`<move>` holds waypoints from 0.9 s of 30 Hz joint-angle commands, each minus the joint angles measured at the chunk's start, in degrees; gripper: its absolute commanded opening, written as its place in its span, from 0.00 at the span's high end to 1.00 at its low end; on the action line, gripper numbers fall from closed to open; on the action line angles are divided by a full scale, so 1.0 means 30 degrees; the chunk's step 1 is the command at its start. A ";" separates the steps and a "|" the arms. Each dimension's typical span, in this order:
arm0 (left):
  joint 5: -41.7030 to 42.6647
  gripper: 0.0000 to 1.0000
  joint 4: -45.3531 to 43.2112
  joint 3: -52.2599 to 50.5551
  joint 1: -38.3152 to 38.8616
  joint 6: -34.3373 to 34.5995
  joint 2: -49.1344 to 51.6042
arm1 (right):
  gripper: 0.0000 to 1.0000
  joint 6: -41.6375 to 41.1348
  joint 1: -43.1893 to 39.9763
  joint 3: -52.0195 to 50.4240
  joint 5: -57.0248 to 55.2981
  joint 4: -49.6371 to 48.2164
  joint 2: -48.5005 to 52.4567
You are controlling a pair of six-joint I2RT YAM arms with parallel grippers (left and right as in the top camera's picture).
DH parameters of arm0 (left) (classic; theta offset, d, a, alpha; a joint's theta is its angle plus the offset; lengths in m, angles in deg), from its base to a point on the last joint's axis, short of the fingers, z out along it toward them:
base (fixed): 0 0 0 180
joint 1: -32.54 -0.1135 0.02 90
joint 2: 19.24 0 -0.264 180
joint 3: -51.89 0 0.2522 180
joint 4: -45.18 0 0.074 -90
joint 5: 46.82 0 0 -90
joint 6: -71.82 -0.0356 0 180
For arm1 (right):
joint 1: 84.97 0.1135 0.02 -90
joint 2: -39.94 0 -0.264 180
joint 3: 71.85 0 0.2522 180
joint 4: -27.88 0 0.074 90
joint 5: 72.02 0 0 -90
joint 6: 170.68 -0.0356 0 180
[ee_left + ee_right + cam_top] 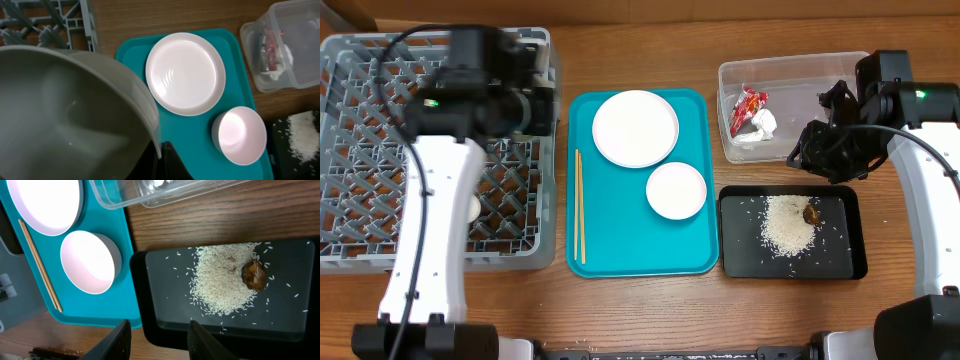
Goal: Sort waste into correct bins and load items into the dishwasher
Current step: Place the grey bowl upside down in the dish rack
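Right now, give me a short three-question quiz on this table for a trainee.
1. True or false: the rice lies in the black tray.
2. Which lies on the teal tray beside the plate? A. chopsticks B. a fork C. a spoon
3. What is the left gripper holding?
Key: 1 true; 2 A; 3 a grey bowl, clamped at its rim.
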 commanded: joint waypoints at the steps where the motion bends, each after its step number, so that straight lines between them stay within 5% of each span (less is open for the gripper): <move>1: 0.6783 0.96 -0.0007 0.0066 -0.3016 -0.3650 0.1239 | 0.61 0.0066 0.0073 0.0131 -0.0146 -0.0066 -0.0335; 15: 1.6254 0.96 0.0095 0.0066 -0.7745 -0.7198 0.6754 | 0.61 0.0066 0.0073 0.0109 -0.0138 0.0044 -0.0335; 27: 1.6298 0.96 0.0721 0.0066 -0.9690 -0.7490 0.9107 | 0.61 0.0066 0.0073 0.0109 -0.0146 0.0277 -0.0335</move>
